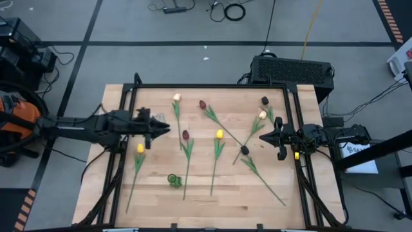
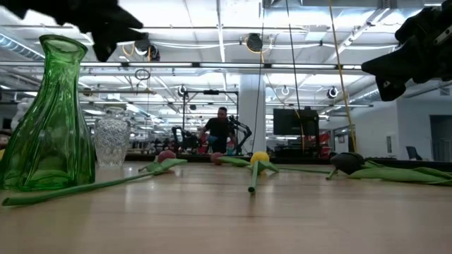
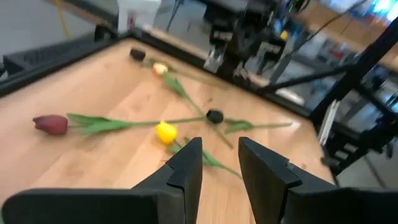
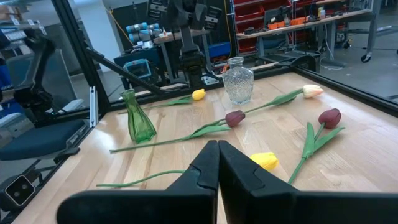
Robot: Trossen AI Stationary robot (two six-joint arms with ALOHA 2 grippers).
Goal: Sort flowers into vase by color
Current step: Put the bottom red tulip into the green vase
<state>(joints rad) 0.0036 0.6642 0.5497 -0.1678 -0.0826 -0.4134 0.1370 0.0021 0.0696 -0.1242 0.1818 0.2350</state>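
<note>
- High view: the pale wooden counter (image 1: 154,206), framed by black rails, carries artificial tulips with thin green stems spread across it. A yellow tulip (image 1: 140,149) lies near the left side, just in front of the left pincer (image 1: 162,131), which hangs over the counter with nothing between its fingers. A cream-peach tulip (image 1: 176,98) and two dark red tulips (image 1: 202,104) (image 1: 185,135) lie toward the middle, beside a second yellow tulip (image 1: 219,134). Another cream tulip (image 1: 262,115) and two dark maroon heads (image 1: 264,100) (image 1: 244,150) lie on the right side, their stems crossing. The small green glass vase (image 1: 173,180) stands near the front edge. The right pincer (image 1: 265,137) waits at the right rail, beside those crossed stems.
- Low view: the green glass vase (image 2: 48,116) stands upright at the left, with a clear cut-glass vase (image 2: 112,141) behind it. A long green stem (image 2: 78,189) lies in front of the green vase. A yellow head (image 2: 260,158) and a dark head (image 2: 347,162) rest on the counter. A person (image 2: 221,131) shows in the room beyond.
- Left wrist view: the left pincer (image 3: 221,158) stands partly open and empty, above the counter, with a yellow tulip (image 3: 165,132) just past its fingers and a dark red tulip (image 3: 51,124) off to one side.
- Right wrist view: the right pincer (image 4: 217,158) is closed tight on nothing. A yellow tulip (image 4: 264,162) lies right beyond it; both vases (image 4: 140,118) (image 4: 238,81) stand farther off.
</note>
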